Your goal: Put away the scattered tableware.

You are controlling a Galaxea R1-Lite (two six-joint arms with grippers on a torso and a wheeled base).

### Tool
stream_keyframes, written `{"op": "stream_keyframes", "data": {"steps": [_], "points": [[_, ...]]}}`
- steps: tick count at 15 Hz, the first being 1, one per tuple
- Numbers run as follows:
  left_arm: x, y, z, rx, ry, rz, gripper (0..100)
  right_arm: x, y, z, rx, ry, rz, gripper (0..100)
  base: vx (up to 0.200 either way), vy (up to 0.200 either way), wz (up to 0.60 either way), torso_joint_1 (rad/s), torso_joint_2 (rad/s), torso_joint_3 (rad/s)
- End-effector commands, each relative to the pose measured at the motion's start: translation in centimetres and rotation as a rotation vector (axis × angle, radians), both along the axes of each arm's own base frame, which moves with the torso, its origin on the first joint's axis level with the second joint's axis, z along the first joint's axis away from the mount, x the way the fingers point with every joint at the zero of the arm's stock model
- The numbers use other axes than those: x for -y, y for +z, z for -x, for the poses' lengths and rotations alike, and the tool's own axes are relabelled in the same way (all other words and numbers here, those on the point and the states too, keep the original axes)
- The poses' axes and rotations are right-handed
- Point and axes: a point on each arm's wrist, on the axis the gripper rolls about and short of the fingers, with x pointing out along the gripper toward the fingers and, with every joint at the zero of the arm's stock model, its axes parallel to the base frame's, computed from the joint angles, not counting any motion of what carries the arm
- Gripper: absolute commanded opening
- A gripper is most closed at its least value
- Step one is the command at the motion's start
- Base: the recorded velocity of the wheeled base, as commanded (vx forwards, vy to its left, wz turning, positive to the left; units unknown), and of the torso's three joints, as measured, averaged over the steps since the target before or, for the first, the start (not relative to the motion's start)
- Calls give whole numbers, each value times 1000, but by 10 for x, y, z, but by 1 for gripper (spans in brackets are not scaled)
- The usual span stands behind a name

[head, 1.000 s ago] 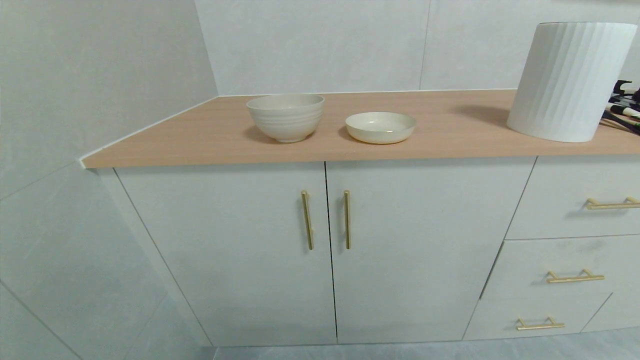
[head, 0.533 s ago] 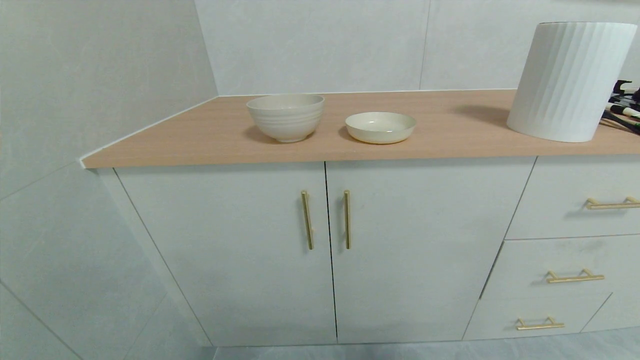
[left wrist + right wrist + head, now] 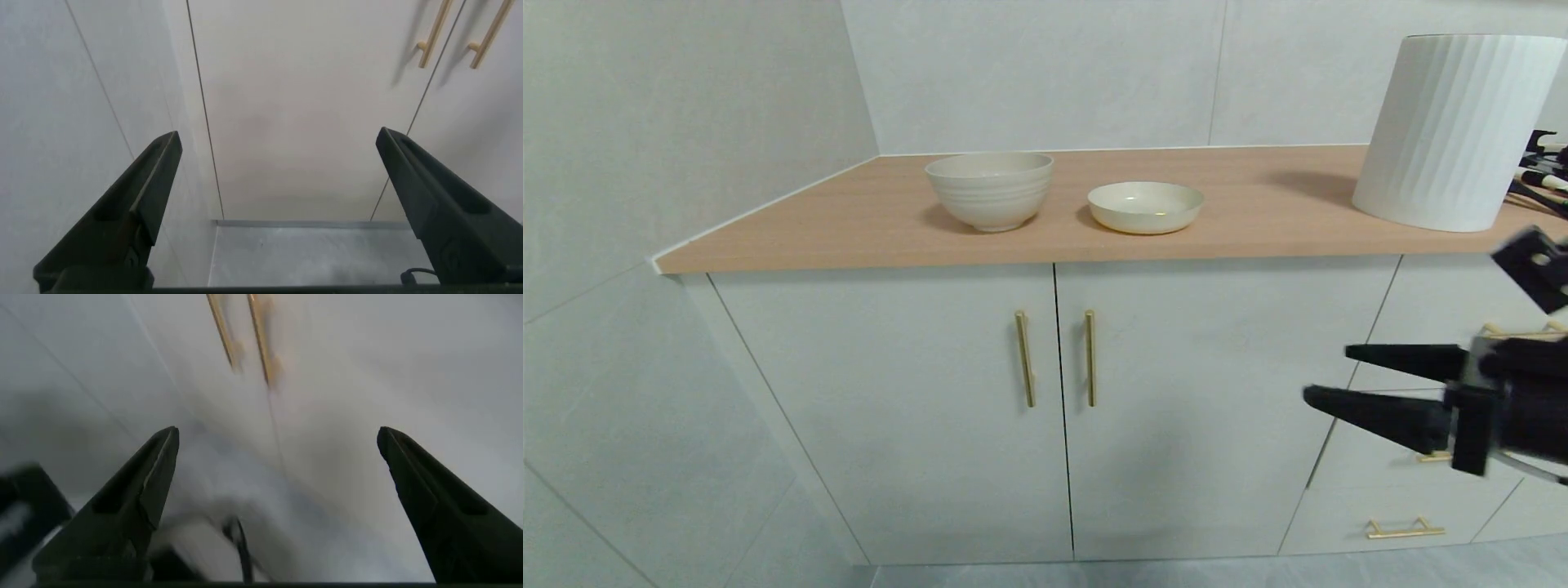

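Observation:
A deep cream bowl [image 3: 989, 190] and a shallow cream dish [image 3: 1145, 207] stand side by side on the wooden countertop [image 3: 849, 229], above two shut cabinet doors with gold handles [image 3: 1024, 358]. My right gripper [image 3: 1327, 375] hangs open in front of the right-hand cabinet front, below the counter, its fingers pointing left with nothing between them. My left gripper [image 3: 278, 163] is open and low, facing the left cabinet door [image 3: 310, 114] near the floor; the door handles [image 3: 433, 33] sit at the far side of its view.
A tall white ribbed container [image 3: 1454, 131] stands on the counter at the right, with dark utensils [image 3: 1543, 175] behind it. Drawers with gold handles [image 3: 1405, 531] fill the lower right. A tiled wall [image 3: 645, 163] closes off the left side.
My right gripper has come into the head view from the right, open, in front of the drawers. The bowl and dish have not moved.

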Motion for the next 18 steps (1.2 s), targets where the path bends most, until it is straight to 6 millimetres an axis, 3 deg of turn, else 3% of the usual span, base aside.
{"op": "stream_keyframes", "data": {"steps": [1, 6, 7, 10, 11, 18], "points": [[0, 0, 0, 0, 0, 0, 100, -55, -23, -61, -101, 112, -33, 100, 0, 0, 0, 0, 0, 0], [0, 0, 0, 0, 0, 0, 100, -99, -33, -95, -161, 207, -62, 100, 0, 0, 0, 0, 0, 0], [0, 0, 0, 0, 0, 0, 100, -116, -38, -102, -199, 226, -80, 100, 0, 0, 0, 0, 0, 0], [0, 0, 0, 0, 0, 0, 100, -134, -54, -107, -293, 232, -111, 100, 0, 0, 0, 0, 0, 0], [0, 0, 0, 0, 0, 0, 100, -143, -67, -116, -308, 227, -115, 100, 0, 0, 0, 0, 0, 0], [0, 0, 0, 0, 0, 0, 100, -153, -83, -134, -218, 189, -169, 100, 0, 0, 0, 0, 0, 0]]}}
